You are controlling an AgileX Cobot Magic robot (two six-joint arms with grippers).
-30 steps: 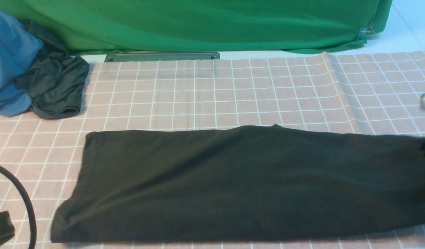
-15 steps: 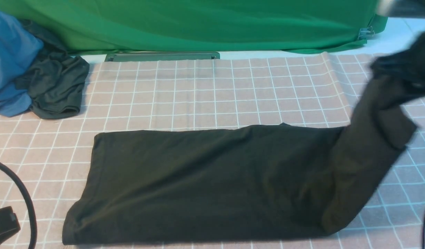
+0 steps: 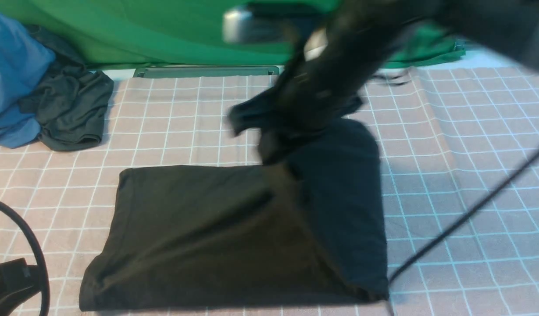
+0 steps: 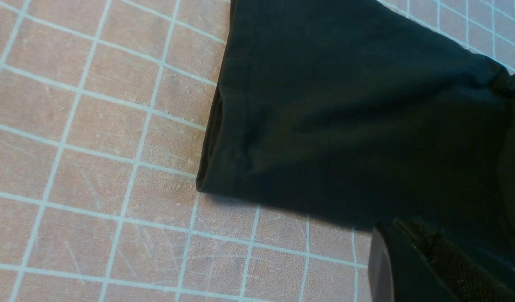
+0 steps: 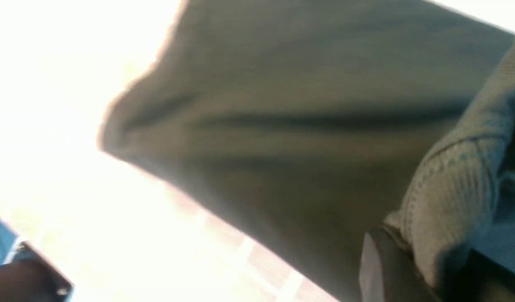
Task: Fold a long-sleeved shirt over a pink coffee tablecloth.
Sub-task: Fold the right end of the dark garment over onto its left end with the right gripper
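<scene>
The right fingers stay clamped on the long-sleeved shirt, which looks soft, limp, best pinched at its hem; the left fingers are together.

Even, soft light in the front view; the right arm is motion-blurred. The right wrist view is blurred and badly overexposed around the shirt.

Right claw: motion-blurred in your front view — jaws unreadable.
Long-sleeved shirt: chest print hidden.
Left claw: cropped at the frame corner.
Right wrist view: tablecloth washed out — glare.
</scene>
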